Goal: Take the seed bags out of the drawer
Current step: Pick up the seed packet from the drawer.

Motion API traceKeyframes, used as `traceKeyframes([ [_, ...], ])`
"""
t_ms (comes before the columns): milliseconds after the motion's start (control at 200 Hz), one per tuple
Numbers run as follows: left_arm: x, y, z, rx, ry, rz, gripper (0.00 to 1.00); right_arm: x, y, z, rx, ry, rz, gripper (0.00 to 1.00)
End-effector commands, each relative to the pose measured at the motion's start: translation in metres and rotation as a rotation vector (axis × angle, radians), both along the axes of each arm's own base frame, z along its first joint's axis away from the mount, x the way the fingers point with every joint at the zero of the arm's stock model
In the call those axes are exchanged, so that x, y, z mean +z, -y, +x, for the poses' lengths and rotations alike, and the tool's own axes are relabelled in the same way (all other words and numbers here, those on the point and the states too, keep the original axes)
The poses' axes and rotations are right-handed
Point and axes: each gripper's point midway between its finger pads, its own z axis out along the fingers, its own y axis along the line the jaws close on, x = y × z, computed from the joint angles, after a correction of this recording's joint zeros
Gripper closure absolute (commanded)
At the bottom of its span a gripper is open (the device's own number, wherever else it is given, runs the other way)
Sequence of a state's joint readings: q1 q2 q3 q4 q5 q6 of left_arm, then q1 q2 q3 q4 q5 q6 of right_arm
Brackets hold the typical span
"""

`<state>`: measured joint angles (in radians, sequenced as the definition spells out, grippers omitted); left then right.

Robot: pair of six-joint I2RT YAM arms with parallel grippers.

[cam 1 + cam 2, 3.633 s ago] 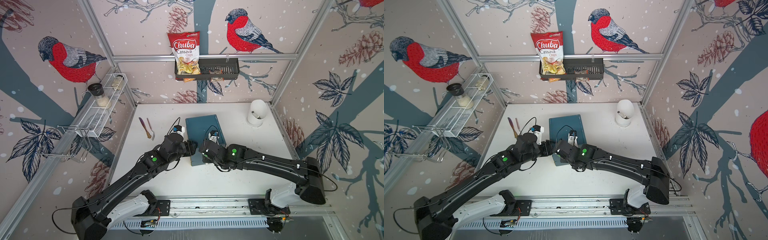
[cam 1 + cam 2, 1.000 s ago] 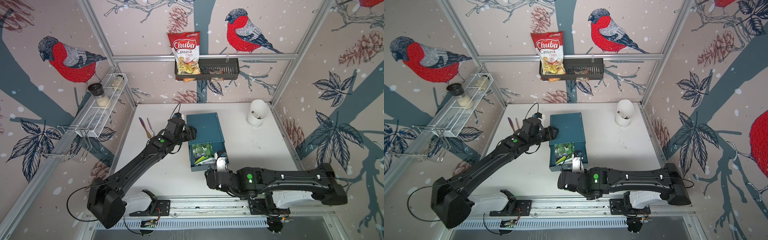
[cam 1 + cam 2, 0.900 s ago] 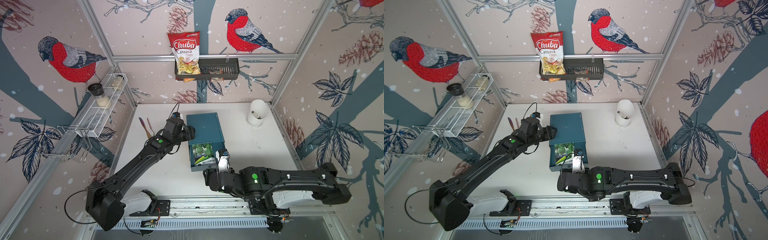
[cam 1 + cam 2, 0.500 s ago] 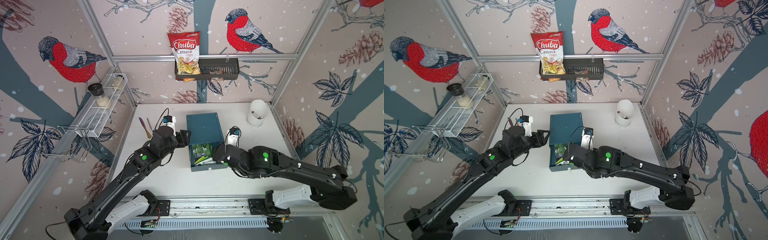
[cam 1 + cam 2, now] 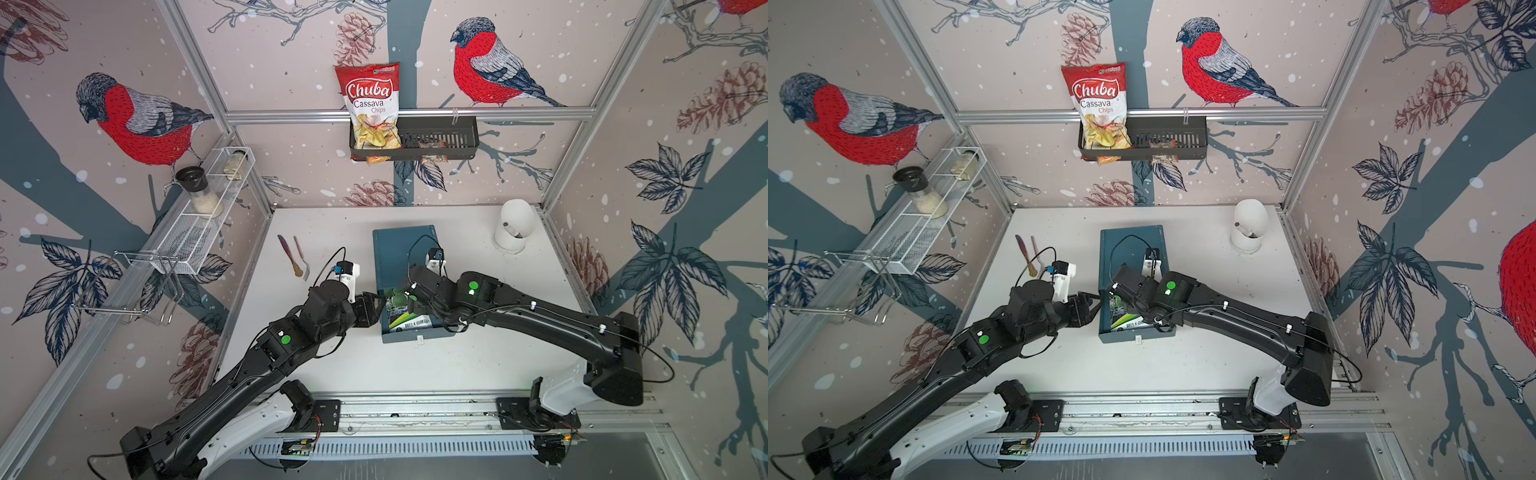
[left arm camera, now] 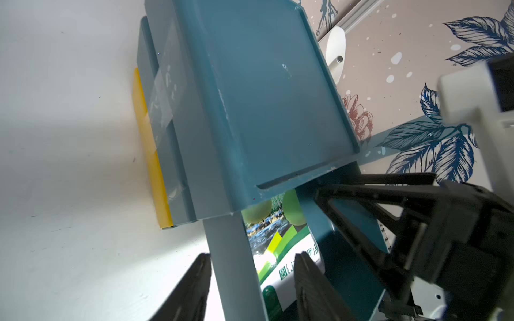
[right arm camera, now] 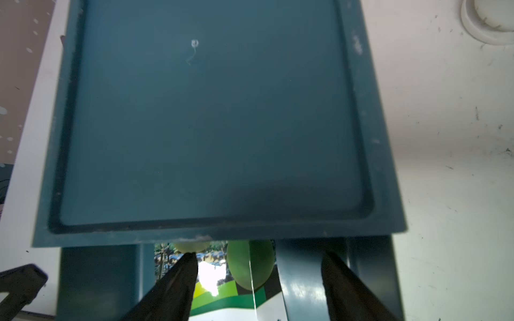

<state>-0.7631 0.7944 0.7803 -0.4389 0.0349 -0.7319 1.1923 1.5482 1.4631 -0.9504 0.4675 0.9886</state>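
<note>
Jaws apart on the left gripper (image 6: pixel 253 258), straddling one side wall of the pulled-out teal drawer (image 5: pixel 409 336), clamped on nothing: one finger outside, one over the dark green seed bag (image 6: pixel 278 244). Jaws apart likewise on the right gripper (image 7: pixel 259 255), one finger over the bag, the other above the opposite wall. Seed bag flat on the drawer floor, printed with round green fruit, far end tucked under the drawer unit (image 5: pixel 390 257). Probably light, thin and floppy, glossy enough to slide. Likely best pinched at the white near edge, or dragged forward first, with little to get under. Only one seed bag showing; impossible to tell whether others lie beneath or further back. Right fingertips masked by the arm in both top views.
</note>
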Motion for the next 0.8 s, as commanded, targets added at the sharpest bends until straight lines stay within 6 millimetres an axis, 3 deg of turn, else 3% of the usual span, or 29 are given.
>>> traceKeyframes([
  [0,-0.002,0.008,-0.003,-0.045,0.0,-0.019,0.54,-0.012,-0.007,-0.002,0.001,-0.032,0.007,0.26],
  [350,-0.018,0.007,-0.008,-0.048,-0.033,-0.015,0.61,-0.039,-0.013,0.002,-0.003,-0.097,0.087,0.34],
  [570,-0.024,0.01,-0.006,-0.053,-0.04,-0.018,0.62,-0.043,-0.025,0.0,0.022,-0.133,0.195,0.52],
  [795,-0.03,0.004,-0.004,-0.024,-0.045,0.009,0.65,-0.037,-0.028,0.004,0.023,-0.134,0.234,0.78],
])
